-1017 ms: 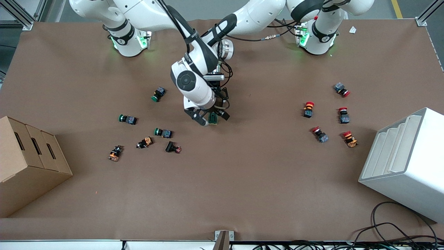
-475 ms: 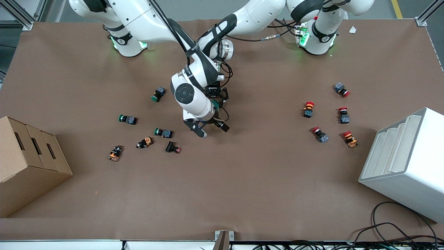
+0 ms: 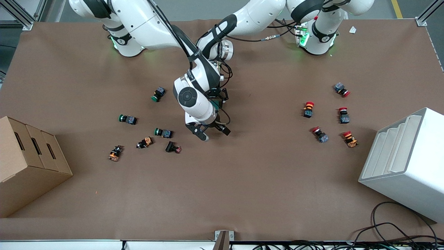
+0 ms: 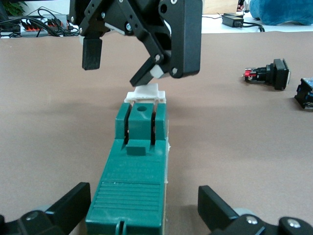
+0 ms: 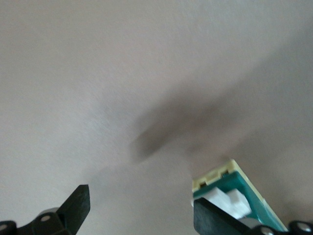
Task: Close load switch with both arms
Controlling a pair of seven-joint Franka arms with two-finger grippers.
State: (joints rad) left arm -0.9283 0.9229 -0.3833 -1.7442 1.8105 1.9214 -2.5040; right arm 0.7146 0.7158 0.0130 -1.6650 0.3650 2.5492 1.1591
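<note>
The load switch (image 3: 216,103) sits near the middle of the table, largely hidden under the two wrists in the front view. In the left wrist view the load switch (image 4: 139,161) shows as a green block with its white lever (image 4: 145,93) at the end away from the camera.

The left gripper (image 4: 146,208) straddles the block. Its fingers (image 4: 73,203) are spread wide and not clamped, with a clear gap on one side.

The right gripper (image 3: 215,133) is also spread wide. One of its fingers (image 4: 146,73) is at the lever, and the other is off to the side over bare table.

A cardboard box (image 3: 31,156) with three slots stands at the right arm's end of the table, its contents hidden. A white bin (image 3: 406,163) with stepped dividers stands at the left arm's end, showing only white walls. Green-capped push buttons (image 3: 163,132) lie toward the cardboard box and red-capped push buttons (image 3: 308,108) toward the bin, all on the table.
</note>
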